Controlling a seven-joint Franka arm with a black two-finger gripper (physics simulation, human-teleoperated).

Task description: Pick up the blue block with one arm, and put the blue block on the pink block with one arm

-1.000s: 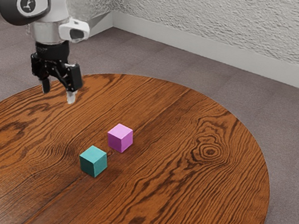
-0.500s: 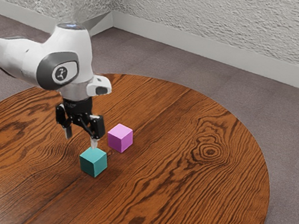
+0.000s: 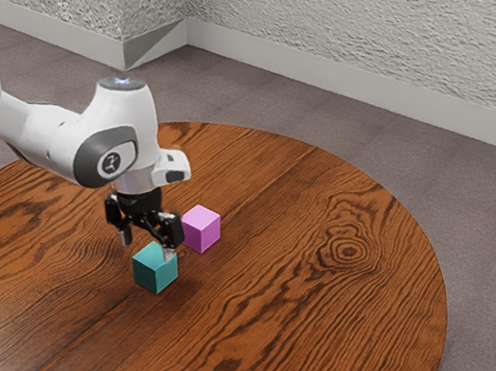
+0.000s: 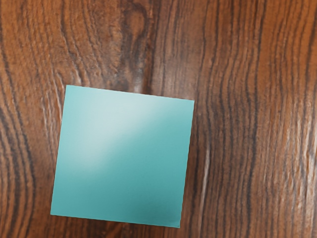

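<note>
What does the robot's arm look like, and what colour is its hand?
The arm is white, smooth and rounded, like fat tubes joined together. One joint has a round grey cap with a small white mark on it. Near the hand sits a small white box with a dark spot. The gripper is black, with two thin fingers.

**Desk:** Any lettering, numbers or brand names legible at this moment?

**Photographer:** None can be read. The one marking is a small white emblem [image 3: 110, 161] on the grey round cap [image 3: 95, 143] at a joint of the white arm [image 3: 36, 131], seen from the side camera. It is too small to tell whether it is a letter or a logo.

**Desk:** And from the wrist camera?

**Photographer:** Nothing legible there either.
</note>
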